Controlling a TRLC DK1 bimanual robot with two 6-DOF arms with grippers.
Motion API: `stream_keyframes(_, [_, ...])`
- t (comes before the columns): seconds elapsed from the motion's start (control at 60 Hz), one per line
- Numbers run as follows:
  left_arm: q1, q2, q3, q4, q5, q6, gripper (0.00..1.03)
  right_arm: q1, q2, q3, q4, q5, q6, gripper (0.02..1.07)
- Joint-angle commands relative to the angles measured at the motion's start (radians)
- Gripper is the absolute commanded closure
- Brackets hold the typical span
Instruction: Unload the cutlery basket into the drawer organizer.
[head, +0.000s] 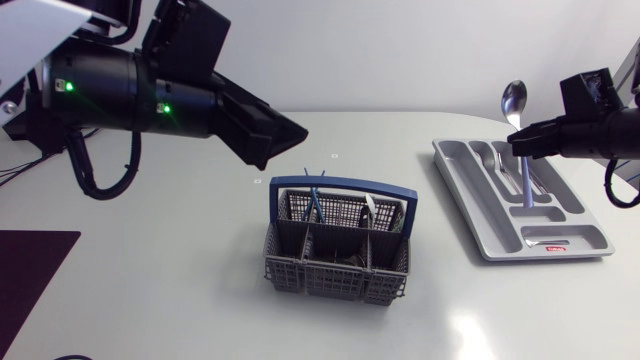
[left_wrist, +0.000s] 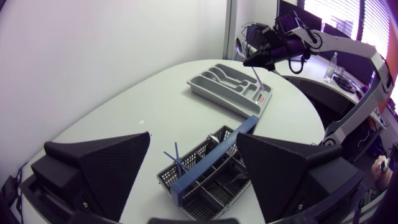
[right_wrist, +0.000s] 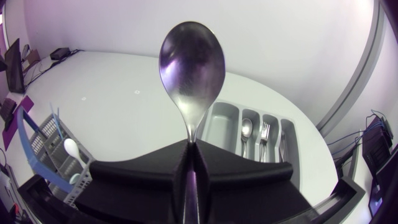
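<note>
The grey cutlery basket (head: 338, 243) with a blue handle stands mid-table, holding blue-handled cutlery (head: 313, 197) and a pale spoon (right_wrist: 71, 149). Well above and behind the basket's left side hangs my left gripper (head: 264, 140). In its own view it (left_wrist: 196, 171) is open, and the basket (left_wrist: 208, 168) lies far below the wide fingers (left_wrist: 115, 168). Over the grey drawer organizer (head: 590, 215) at the right, my right gripper (head: 524, 146) is shut on a spoon (head: 513, 100). The spoon is upright with its bowl (right_wrist: 191, 65) up and its handle reaching down towards a compartment.
A spoon (right_wrist: 247, 129) and a fork (right_wrist: 263, 134) lie in the organizer's (right_wrist: 224, 124) long compartments, and a small piece (head: 547, 241) lies in its front one. A dark mat (head: 25, 270) covers the table's front left corner.
</note>
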Motion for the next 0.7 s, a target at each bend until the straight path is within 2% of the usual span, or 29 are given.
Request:
stream_keyframes(0.0, [0.023, -0.015, -0.041, 0.019, -0.006, 0.038, 0.06, -0.039, 0.094, -0.003, 0.038, -0.011, -0.027, 0.98])
stream_keyframes(0.267, [0.054, -0.052, -0.135, 0.049, -0.007, 0.082, 0.06, -0.143, 0.407, 0.195, 0.073, -0.029, -0.047, 0.98])
stream_keyframes(0.683, [0.083, -0.098, -0.245, 0.101, -0.009, 0.116, 0.06, -0.134, 0.740, 0.489, 0.111, -0.005, 0.033, 0.98])
